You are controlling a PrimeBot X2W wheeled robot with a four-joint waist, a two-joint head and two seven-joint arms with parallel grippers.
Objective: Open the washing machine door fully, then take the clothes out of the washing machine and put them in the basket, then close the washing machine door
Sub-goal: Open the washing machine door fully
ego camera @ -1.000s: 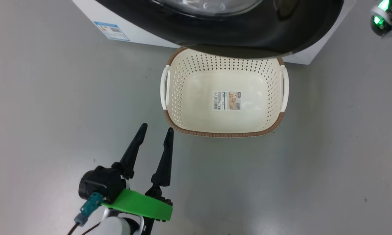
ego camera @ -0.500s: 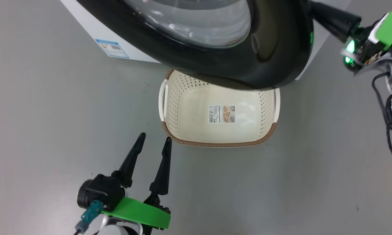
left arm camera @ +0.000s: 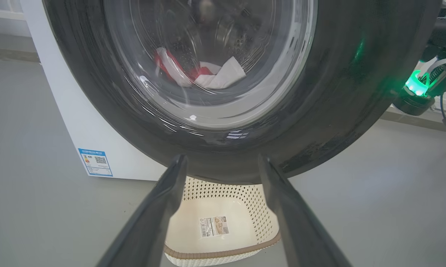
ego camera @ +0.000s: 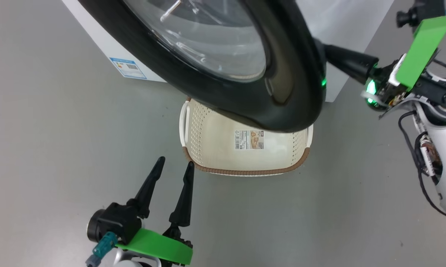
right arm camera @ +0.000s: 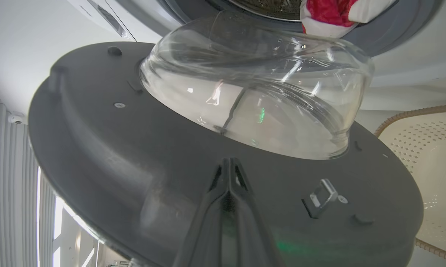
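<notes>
The left gripper (ego camera: 175,161) hovers low, its 2 fingers spread, pointing toward the basket (ego camera: 245,171) on the floor. Beyond, the right gripper (right arm camera: 229,167), fingers pressed together, rests its tips against the inner face of the washing machine door (ego camera: 282,74), which stands swung wider than 1 second ago. The clothes (left arm camera: 208,74) lie in the drum.
</notes>
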